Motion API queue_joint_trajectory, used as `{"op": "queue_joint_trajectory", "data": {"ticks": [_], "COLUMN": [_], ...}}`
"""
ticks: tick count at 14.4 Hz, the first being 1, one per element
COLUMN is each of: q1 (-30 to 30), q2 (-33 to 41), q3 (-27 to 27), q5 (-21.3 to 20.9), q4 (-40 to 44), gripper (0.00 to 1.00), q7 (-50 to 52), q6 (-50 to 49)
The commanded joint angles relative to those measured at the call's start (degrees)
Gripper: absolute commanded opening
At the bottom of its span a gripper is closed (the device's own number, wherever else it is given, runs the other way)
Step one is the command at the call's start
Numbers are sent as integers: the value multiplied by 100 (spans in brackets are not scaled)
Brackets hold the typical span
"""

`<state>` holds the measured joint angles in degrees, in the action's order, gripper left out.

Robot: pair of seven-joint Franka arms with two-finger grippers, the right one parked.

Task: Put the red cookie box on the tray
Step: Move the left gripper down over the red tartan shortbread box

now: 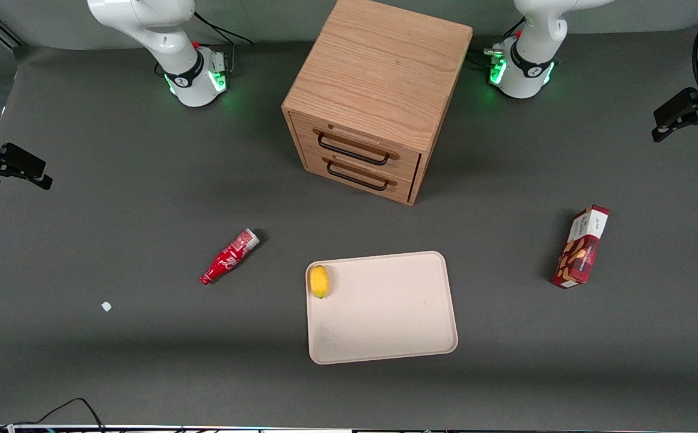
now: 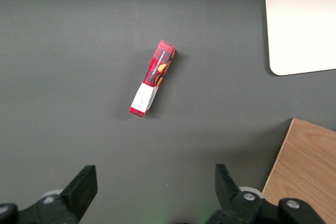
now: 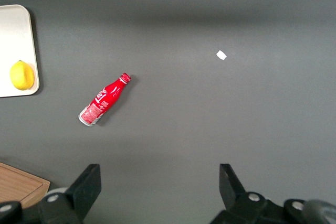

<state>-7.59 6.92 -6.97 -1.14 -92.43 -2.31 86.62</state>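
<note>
On the dark grey worktop (image 1: 114, 198), toward the working arm's end, the red cookie box (image 1: 582, 246) lies flat on its long side, its white end panel pointing toward the arm bases. It sits well apart from the tray (image 1: 385, 325) and touches nothing. High above it hangs the hand (image 2: 155, 190), its two black fingers (image 2: 81, 187) spread wide and holding nothing; seen from the wrist, the box (image 2: 153, 78) lies on the bare surface below and ahead of the open fingers, slanted rather than squared to them. The cream tray is off to one side of the hand, with a yellow lemon (image 1: 320, 281) resting in one corner against its rim. The wooden drawer cabinet (image 1: 379, 90) stands between the two arm bases, both drawers closed. A small red bottle (image 1: 229, 256) lies on its side toward the parked arm's end, and a tiny white scrap (image 1: 106, 307) lies farther along.
</note>
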Motion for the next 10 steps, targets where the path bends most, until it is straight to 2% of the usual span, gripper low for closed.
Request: {"op": "queue_joint_trajectory", "data": {"ticks": [1, 6, 10], "q1": [-23, -14, -67], "q2": [-24, -252, -525], "q3": [-33, -24, 11], "q5": [17, 9, -18], "q4": [32, -3, -512], "gripper": [100, 100, 100], "q7": [-68, -76, -541], "q6": [65, 188, 881]}}
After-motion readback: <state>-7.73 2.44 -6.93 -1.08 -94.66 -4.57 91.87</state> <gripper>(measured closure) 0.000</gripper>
